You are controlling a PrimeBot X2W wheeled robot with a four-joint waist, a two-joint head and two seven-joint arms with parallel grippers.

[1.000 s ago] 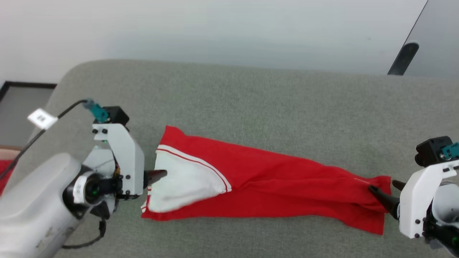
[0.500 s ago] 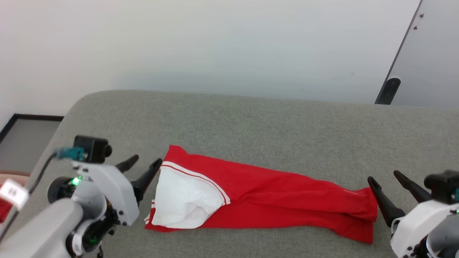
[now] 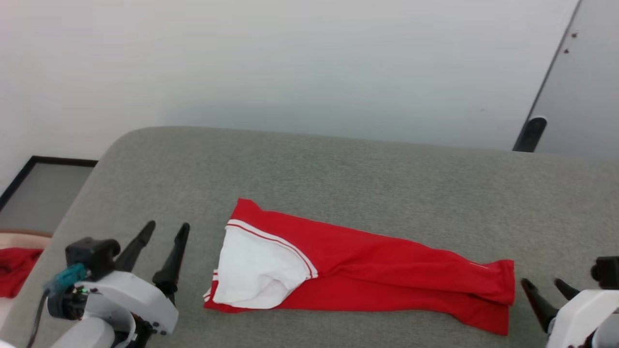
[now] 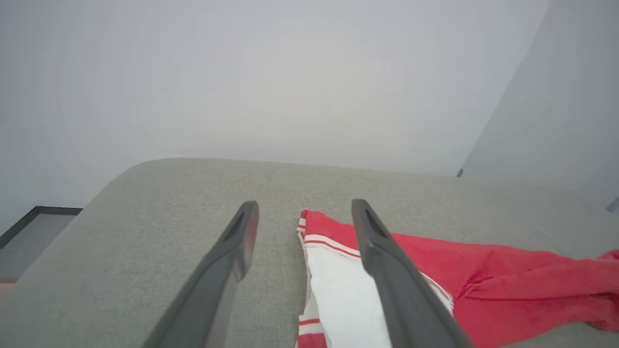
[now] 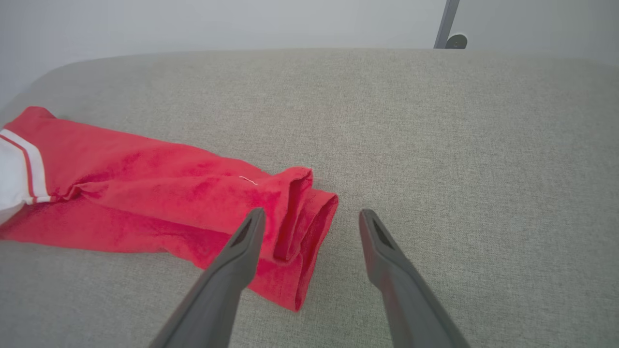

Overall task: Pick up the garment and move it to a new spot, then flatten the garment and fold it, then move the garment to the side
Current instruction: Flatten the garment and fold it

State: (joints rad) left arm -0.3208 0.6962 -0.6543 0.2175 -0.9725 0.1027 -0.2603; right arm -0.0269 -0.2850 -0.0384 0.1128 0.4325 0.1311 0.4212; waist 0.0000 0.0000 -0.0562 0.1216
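Low at the left of the head view, the left gripper [image 3: 168,224] has its jaws spread wide with nothing between them. Its fingers hang over the grey pad [image 3: 338,164], near the jersey [image 3: 387,261] but apart from it. Low at the right, the right gripper [image 3: 540,281] is spread and empty too, its tips just beside the jersey's right end with a strip of bare pad between. The jersey lies on the pad between the two grippers, folded into a long narrow band that runs left to right. A white sleeve panel with red-white trim lies on top at its left end. The red hem at its right end shows doubled layers. A red cloth [image 3: 14,270] lies off the pad's left edge. A pale wall [image 3: 290,63] stands behind the pad.
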